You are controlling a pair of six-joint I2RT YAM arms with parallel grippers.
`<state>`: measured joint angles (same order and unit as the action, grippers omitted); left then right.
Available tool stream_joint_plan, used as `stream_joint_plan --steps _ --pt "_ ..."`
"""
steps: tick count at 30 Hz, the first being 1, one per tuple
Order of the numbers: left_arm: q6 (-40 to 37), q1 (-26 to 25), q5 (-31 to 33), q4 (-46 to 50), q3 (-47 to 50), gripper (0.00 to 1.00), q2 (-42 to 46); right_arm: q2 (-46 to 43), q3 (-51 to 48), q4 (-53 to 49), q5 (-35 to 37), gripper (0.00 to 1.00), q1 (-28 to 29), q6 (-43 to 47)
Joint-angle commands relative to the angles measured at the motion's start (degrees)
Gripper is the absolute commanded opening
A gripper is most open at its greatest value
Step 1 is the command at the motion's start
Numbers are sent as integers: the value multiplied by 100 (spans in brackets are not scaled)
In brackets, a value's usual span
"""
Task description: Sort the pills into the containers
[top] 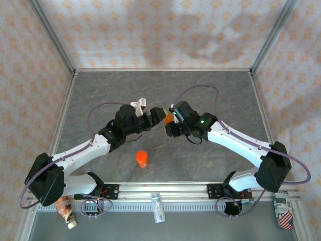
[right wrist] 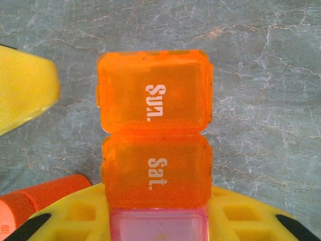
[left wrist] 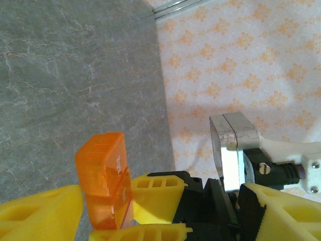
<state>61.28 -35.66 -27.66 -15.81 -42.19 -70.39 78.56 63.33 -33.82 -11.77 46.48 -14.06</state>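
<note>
The containers (right wrist: 154,145) are a small translucent strip box, with orange compartments marked "Sun." and "Sat." and a pink one at the near end. My right gripper (right wrist: 158,226) is shut on the pink end and holds the box above the table, at mid-table in the top view (top: 168,119). My left gripper (top: 156,117) faces it, open, and its yellow finger (right wrist: 22,93) stands a little apart from the "Sun." end. In the left wrist view the box (left wrist: 103,175) rises edge-on beside my left gripper's (left wrist: 160,191) left finger.
An upright orange bottle (top: 142,158) with an orange-red cap stands on the grey table (top: 220,95) in front of the grippers, and lies low left in the right wrist view (right wrist: 40,198). Patterned walls close off three sides. A small clear bottle (top: 157,206) lies on the front rail.
</note>
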Motion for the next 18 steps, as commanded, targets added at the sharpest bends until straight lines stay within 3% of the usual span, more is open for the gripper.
stream_joint_plan --steps 1,18 --pt "124 -98 170 -341 -16 81 -13 -52 127 -29 202 24 35 18" --pt "464 -297 377 -792 194 80 -76 -166 -38 262 215 24 28 -195"
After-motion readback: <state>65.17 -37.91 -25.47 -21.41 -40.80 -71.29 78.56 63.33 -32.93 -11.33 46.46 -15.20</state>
